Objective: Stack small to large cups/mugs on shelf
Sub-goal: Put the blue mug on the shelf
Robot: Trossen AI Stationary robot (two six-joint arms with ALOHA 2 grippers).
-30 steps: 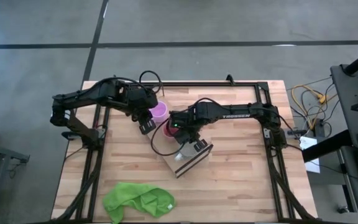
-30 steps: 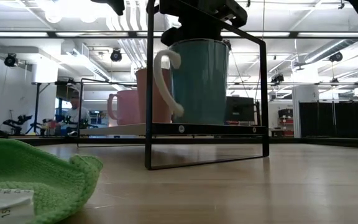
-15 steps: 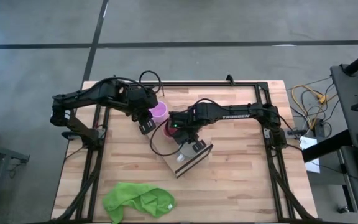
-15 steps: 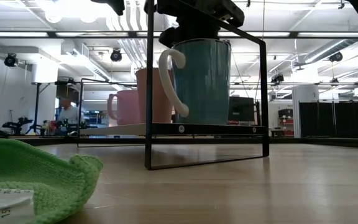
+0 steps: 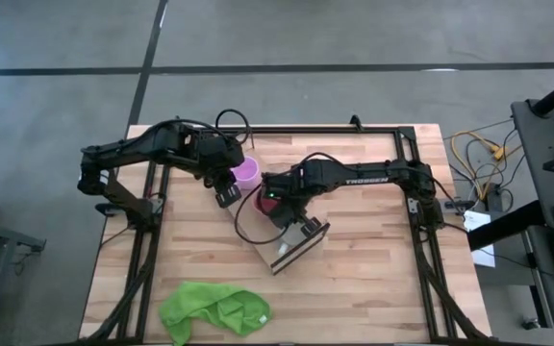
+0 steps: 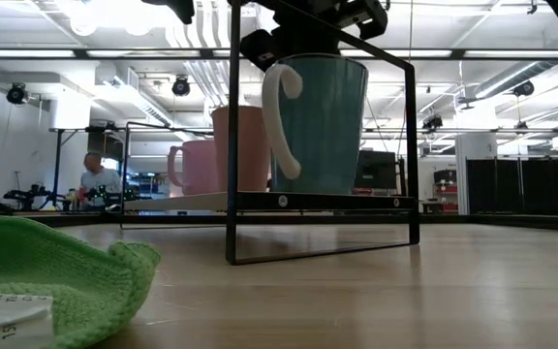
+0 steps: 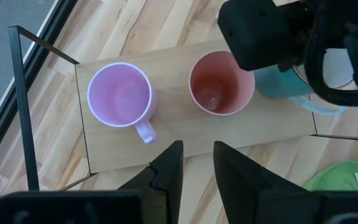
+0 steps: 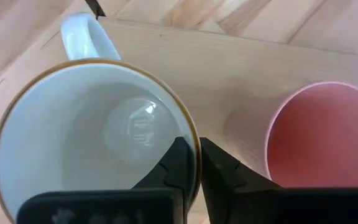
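Note:
A light-wood shelf board point(image 7: 179, 127) in a black wire frame holds three cups in a row. The light purple cup point(image 7: 119, 93) with a handle stands at one end and the pink-red cup point(image 7: 221, 83) in the middle. The larger mug point(image 6: 318, 126), teal outside and white inside point(image 8: 98, 130) with a white handle, is at the other end. My right gripper point(image 8: 196, 163) is shut on the mug from above point(image 5: 289, 219). My left gripper point(image 7: 197, 163) hangs open and empty above the board's long side, near the purple cup point(image 5: 246, 173). My right gripper holds the mug's rim point(image 8: 192, 135), on the side toward the pink-red cup and away from the handle point(image 8: 87, 34). One finger point(image 8: 178, 167) is inside the mug and one outside. The fingers point down. The mug is upright, its base at the board's level point(image 6: 318, 191).
A green cloth point(image 5: 214, 309) lies near the table's front left and fills the low view's near left point(image 6: 46, 276). The shelf's black frame posts point(image 6: 232, 145) rise around the cups. A person point(image 6: 93, 174) shows in the room behind.
My right gripper has turned the mug about its upright axis. The handle has swung round toward the mug's front in the low view. The mug has shifted a little along the board, away from the pink-red cup. The other cups have stayed put.

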